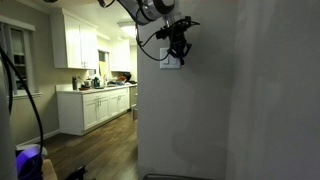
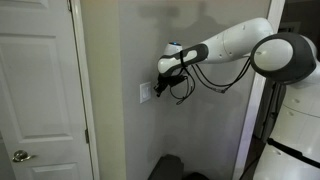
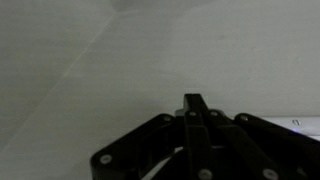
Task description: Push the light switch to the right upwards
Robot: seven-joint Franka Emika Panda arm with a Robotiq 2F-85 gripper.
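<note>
The light switch is a small white square plate on the grey wall, seen in both exterior views (image 1: 169, 62) (image 2: 147, 92). My gripper (image 1: 180, 47) (image 2: 160, 82) is at the plate, its dark fingertips at the plate's right edge. In the wrist view the fingers (image 3: 193, 103) are pressed together into a single tip against the plain wall, so the gripper is shut and empty. The switch plate shows only as a white sliver at the right edge of the wrist view (image 3: 305, 120). Separate toggles cannot be made out.
A white door (image 2: 40, 90) with a knob stands beside the wall section. A kitchen with white cabinets (image 1: 95, 105) lies past the wall corner. The robot's white base (image 2: 295, 130) stands close to the wall. Black cables hang from the wrist.
</note>
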